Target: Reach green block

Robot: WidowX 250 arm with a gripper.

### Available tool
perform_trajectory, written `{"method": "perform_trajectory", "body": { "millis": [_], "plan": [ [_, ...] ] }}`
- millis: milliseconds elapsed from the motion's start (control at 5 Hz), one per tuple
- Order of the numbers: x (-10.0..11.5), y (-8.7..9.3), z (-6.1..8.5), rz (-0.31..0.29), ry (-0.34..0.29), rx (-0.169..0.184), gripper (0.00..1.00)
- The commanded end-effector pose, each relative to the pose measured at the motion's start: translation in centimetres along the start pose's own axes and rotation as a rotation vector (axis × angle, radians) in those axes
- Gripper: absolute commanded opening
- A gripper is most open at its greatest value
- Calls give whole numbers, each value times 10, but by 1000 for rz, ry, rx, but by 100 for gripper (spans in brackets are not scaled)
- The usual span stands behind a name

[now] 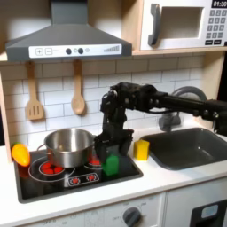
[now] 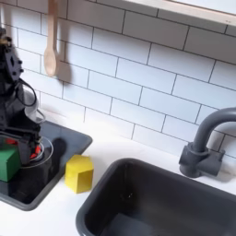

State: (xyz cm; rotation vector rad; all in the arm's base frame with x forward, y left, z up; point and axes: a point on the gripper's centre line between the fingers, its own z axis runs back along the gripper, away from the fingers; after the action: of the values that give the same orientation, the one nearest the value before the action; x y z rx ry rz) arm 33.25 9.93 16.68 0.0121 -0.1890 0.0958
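Note:
The green block [image 1: 112,164] stands upright on the black stovetop [image 1: 124,170] near its front edge, to the right of the steel pot in the first exterior view. My gripper [image 1: 109,144] hangs pointing down just above and slightly behind the block, and its fingers look spread with nothing between them. In the second exterior view the green block [image 2: 7,164] sits at the left edge, directly below the gripper [image 2: 18,140]. I cannot tell whether the fingers touch the block.
A steel pot [image 1: 68,146] stands between the two burners, with an orange-yellow toy [image 1: 20,154] at the stove's far left. A yellow block [image 1: 142,149] [image 2: 79,172] sits between the stove and the sink [image 1: 191,146] [image 2: 157,198]. The faucet [image 2: 198,152] and the tiled wall lie behind.

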Motion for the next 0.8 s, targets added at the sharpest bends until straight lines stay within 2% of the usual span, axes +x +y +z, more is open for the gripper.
{"method": "perform_trajectory", "body": {
  "millis": [0,400,600],
  "plan": [
    [1,7,-10,4,22,22,100],
    [1,6,-17,-12,35,18,100],
    [4,3,-26,-23,51,15,100]
  ]
}}
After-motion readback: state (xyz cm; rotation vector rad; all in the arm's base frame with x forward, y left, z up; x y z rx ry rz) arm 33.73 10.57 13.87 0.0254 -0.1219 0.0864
